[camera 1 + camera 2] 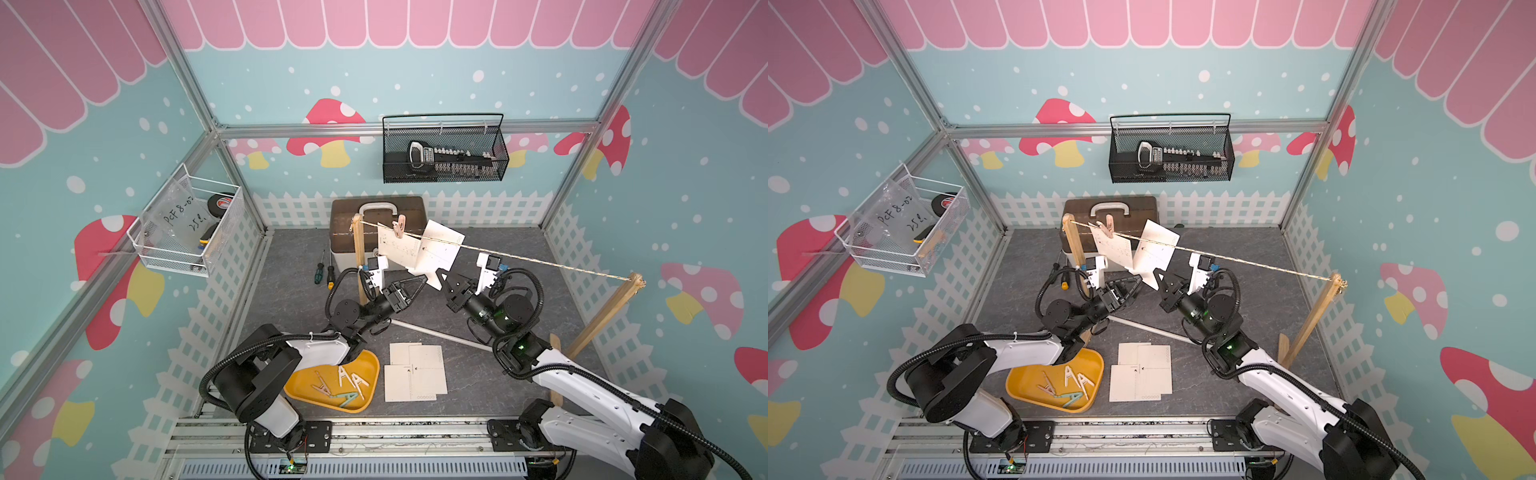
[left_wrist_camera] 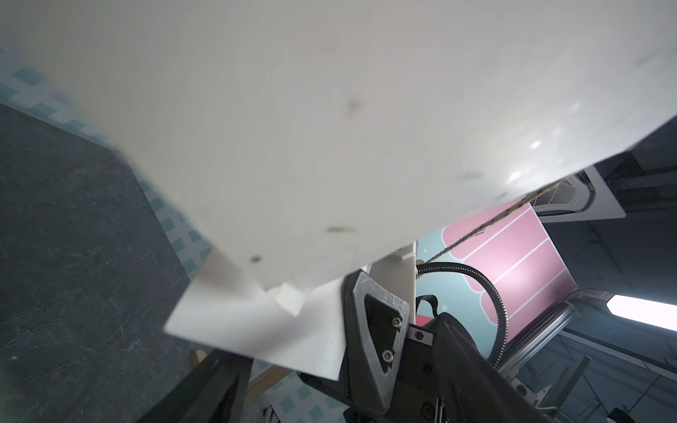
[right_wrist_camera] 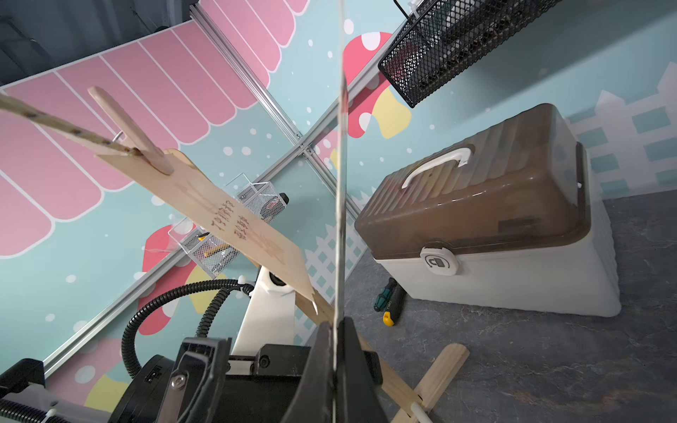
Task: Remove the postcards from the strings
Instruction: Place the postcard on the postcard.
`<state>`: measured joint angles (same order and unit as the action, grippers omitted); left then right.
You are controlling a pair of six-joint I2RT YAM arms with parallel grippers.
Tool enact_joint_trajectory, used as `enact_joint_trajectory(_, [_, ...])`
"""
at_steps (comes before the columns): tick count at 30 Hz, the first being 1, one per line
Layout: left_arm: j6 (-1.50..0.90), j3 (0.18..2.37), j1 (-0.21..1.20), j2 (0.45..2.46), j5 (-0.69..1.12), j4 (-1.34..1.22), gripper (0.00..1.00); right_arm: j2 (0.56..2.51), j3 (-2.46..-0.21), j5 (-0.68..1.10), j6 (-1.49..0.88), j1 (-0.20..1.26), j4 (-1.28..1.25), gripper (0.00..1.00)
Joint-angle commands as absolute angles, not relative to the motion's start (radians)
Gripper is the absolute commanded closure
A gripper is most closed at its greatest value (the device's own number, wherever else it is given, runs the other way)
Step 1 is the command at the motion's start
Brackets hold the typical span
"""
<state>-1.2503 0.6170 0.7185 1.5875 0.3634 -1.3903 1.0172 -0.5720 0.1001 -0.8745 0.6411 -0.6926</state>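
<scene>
**String** [image 1: 540,261]: taut between two posts and passing above both grippers.

**Stack** [image 1: 415,374]: three cards lie flat on the table behind the right gripper [image 1: 444,280], toward its arm's base. Two more cards are at the string.

**Held card** [image 1: 436,251]: directly above the right gripper, whose jaws are pressed together on its lower corner. It carries no peg. It tilts across the string with its top corner beyond the line. Whether it touches the string cannot be confirmed.

**Pegged card** [image 1: 392,249]: just beside the held card and above the left gripper [image 1: 417,287]. That gripper's jaws are spread and hold nothing, close under the held card's lower edge.

**Peg** [image 1: 399,226]: pink, the only one on the string, clamping the pegged card.

**Step in hand, as judged:** hanging the held card over the string.
- The right gripper should lay the card over the string, then open and leave it hanging there.
- That way the top corner slips off without dragging the string or nudging the pegged card.
- The left gripper should keep spread and back away.

**Appearance:** the cards are cream-white, oblong and thin. Edge-on in the right wrist view, the held card reads as a straight, unbent line. A thin dotted line and a row of small circles show on the stack.
</scene>
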Motion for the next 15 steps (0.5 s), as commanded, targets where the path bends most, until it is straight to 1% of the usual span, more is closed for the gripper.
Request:
enact_joint_trajectory(1, [-1.258,0.578,0.721,1.577,0.368,-1.419,0.14,0.986,-0.601,0.079,-0.862,0.634,-0.672,1.00])
enact_joint_trajectory(5, [-1.256,0.531,0.719,1.570,0.360,-1.419,0.11,0.956,-0.595,0.065,-0.860,0.634,-0.640,1.00])
enact_joint_trajectory(15, [-1.170,0.435,0.691,1.526,0.411,-1.347,0.09,0.839,-0.551,0.058,-0.873,0.634,-0.470,1.00])
